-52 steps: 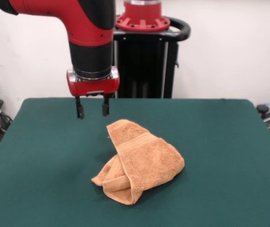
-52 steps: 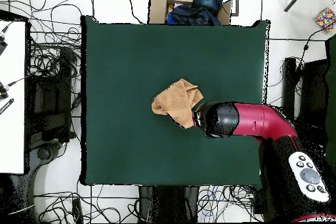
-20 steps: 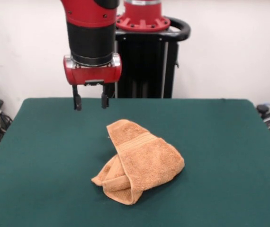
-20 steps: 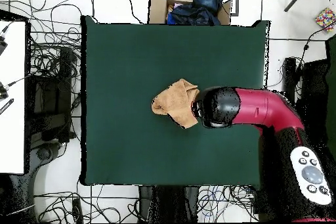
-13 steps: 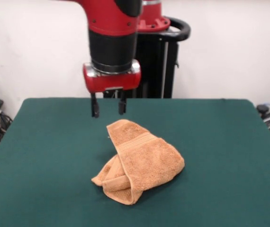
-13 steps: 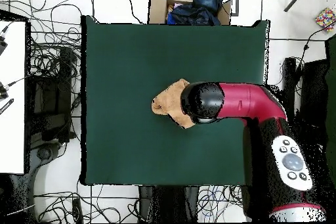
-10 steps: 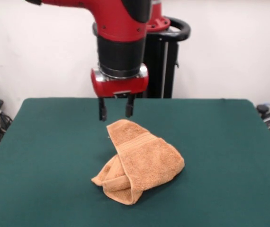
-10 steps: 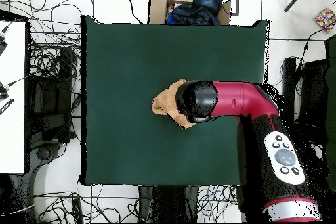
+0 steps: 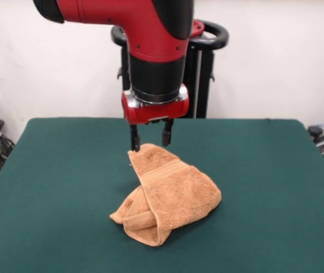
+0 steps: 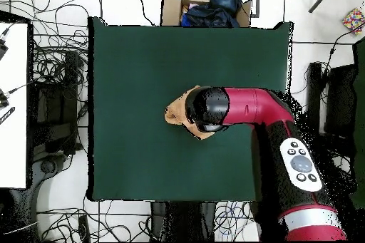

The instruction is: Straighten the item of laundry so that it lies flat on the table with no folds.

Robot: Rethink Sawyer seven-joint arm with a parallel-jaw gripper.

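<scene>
We are hovering our claw (image 9: 150,140), fingers spread open, over the towel's (image 9: 170,196) 12 o'clock corner | towel is lying bunched mid-table (image 9: 264,170), likely for unfolding.

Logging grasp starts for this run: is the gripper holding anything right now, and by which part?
Nothing is held. The gripper is open, its fingers hovering above the towel at its far raised corner, not closed on it.

Bare green table (image 9: 275,187) is lying open all round the crumpled towel (image 9: 170,196), giving free passage on every side. The gripper (image 9: 150,141), fingers spread, is hanging over the towel's far edge, the arm (image 10: 249,108) blocking access from above.
</scene>
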